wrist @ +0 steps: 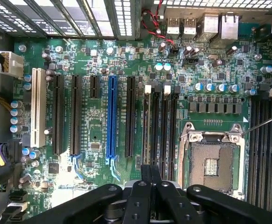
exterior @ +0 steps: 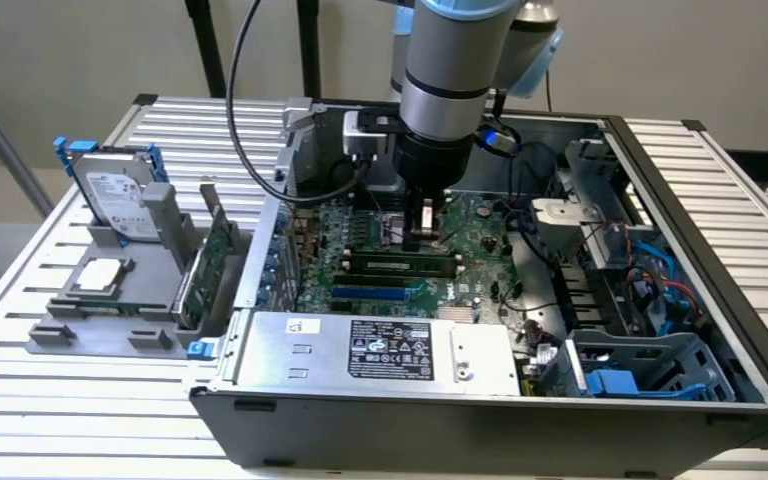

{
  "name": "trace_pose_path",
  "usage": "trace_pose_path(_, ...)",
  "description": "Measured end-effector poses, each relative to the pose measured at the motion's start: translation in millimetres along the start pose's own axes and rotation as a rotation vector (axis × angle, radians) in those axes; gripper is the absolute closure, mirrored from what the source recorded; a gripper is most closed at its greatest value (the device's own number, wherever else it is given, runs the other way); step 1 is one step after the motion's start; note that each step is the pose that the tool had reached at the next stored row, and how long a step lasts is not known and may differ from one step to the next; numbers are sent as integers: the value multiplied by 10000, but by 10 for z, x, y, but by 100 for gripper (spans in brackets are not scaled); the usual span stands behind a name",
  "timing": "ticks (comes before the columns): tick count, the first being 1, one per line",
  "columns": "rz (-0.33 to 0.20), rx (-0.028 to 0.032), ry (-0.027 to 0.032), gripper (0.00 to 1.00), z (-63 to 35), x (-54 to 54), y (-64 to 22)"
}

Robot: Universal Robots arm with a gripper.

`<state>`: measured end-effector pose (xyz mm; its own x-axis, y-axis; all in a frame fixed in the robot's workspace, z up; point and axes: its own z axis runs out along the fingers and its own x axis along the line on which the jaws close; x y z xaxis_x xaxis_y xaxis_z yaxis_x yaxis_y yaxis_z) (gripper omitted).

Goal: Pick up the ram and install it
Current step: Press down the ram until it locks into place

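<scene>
The ram (exterior: 404,263), a slim green stick with a row of black chips, stands on edge in a black slot on the motherboard (exterior: 478,225) inside the open computer case. My gripper (exterior: 424,238) reaches down into the case and hangs just above and behind the ram's top edge. In the wrist view my gripper (wrist: 151,175) is shut, its dark fingers (wrist: 145,179) pressed together over the black memory slots (wrist: 161,126). I see nothing between them. The open processor socket (wrist: 211,163) lies beside those slots.
A blue slot (exterior: 377,293) and the grey power supply (exterior: 384,350) lie in front of the ram. Cables and drive cages (exterior: 624,250) crowd the exterior view's right. Left of the case, a grey rack (exterior: 104,320) holds a hard drive (exterior: 117,200), a processor (exterior: 100,275) and green cards (exterior: 211,265).
</scene>
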<state>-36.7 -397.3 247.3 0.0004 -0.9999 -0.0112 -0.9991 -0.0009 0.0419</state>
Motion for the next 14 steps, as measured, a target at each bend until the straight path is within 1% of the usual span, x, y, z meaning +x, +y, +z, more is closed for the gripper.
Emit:
trace_pose_path(2,0,0,1,100,2,0,1)
trace_pose_path(4,0,12,2,100,15,0,0)
trace_pose_path(8,-1,55,0,100,57,1,-2)
trace_pose_path(14,-1,57,0,100,131,2,1)
